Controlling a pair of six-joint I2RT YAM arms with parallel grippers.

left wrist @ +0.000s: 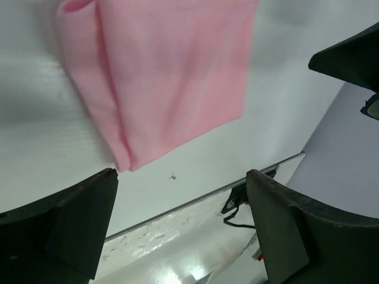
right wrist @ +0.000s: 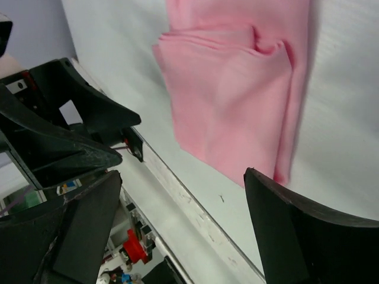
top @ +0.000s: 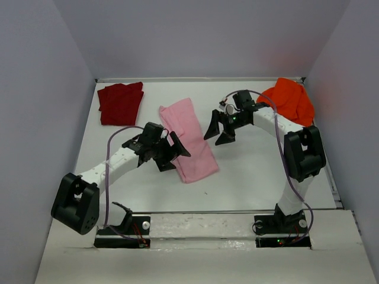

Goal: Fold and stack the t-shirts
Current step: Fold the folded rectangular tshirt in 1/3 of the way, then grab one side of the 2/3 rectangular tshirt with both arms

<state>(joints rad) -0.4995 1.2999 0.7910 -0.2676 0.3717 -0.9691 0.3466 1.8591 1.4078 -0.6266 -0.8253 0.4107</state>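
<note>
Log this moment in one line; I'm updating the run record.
pink t-shirt: folded, centre; left gripper: open; right gripper: open; dark red t-shirt: folded, far left; orange t-shirt: bunched, far right

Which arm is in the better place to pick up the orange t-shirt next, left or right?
Right, probably. The orange t-shirt lies crumpled in the far right corner, nearer to the right gripper, which is open. The left gripper sits across the pink t-shirt, farther away.

Light pink t-shirt [top: 188, 141]; dark red t-shirt [top: 121, 103]; bright orange t-shirt [top: 289, 99]; white table [top: 249, 171].
</note>
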